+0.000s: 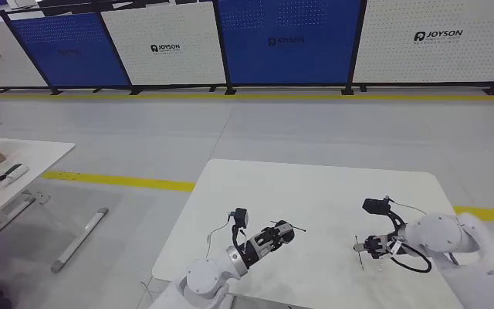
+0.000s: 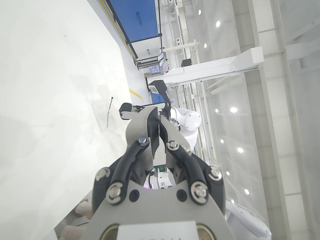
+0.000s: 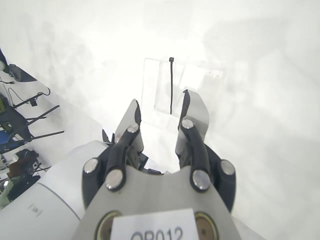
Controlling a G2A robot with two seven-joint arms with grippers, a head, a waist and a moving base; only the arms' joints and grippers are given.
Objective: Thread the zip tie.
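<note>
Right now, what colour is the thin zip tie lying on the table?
The zip tie is plain black, clearest in the right wrist view against the white table.

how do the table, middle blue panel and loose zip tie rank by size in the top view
1. table
2. middle blue panel, though it stands farther off
3. zip tie

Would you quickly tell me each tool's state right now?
Left tool: closed on a thin black zip tie.
Right tool: open, empty, near a second zip tie on the table.
</note>
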